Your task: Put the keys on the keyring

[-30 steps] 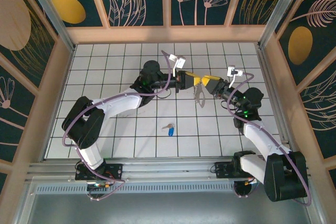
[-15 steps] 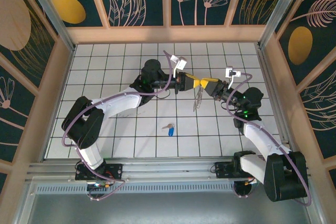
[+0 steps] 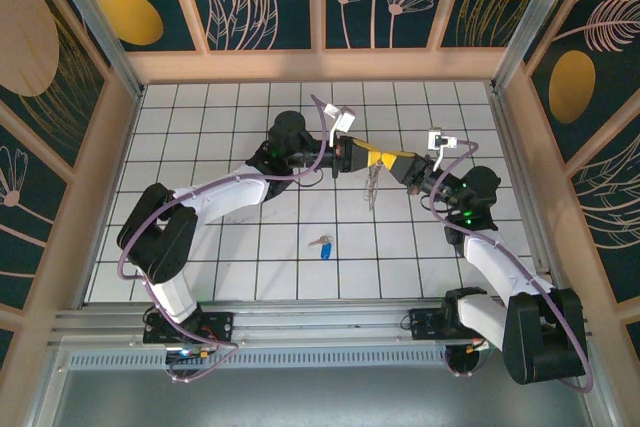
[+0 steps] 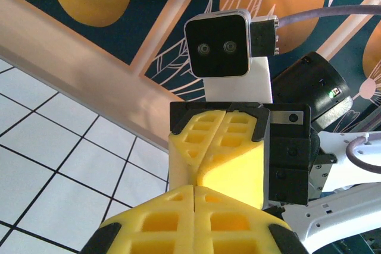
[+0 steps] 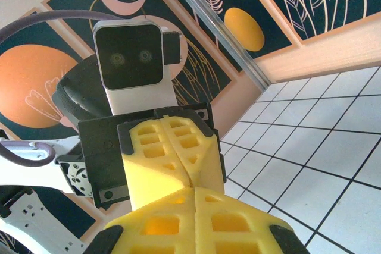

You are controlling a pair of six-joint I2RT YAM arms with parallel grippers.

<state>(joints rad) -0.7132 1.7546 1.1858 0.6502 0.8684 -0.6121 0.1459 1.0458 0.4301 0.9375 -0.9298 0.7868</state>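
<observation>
Above the white-tiled desk [image 3: 200, 127], right of midway btwn its left and right edges, the left hand [image 3: 380, 158] and right hand [image 3: 392, 160] meet tip to tip, each w/ yellow fingers pressed together. The keyring [image 3: 371, 187] dangles just under the meeting point; which hand pinches it, cannot tell. The blue-headed key [image 3: 323, 246] lies flat nearer the desk's near edge, well apart from both hands.
</observation>
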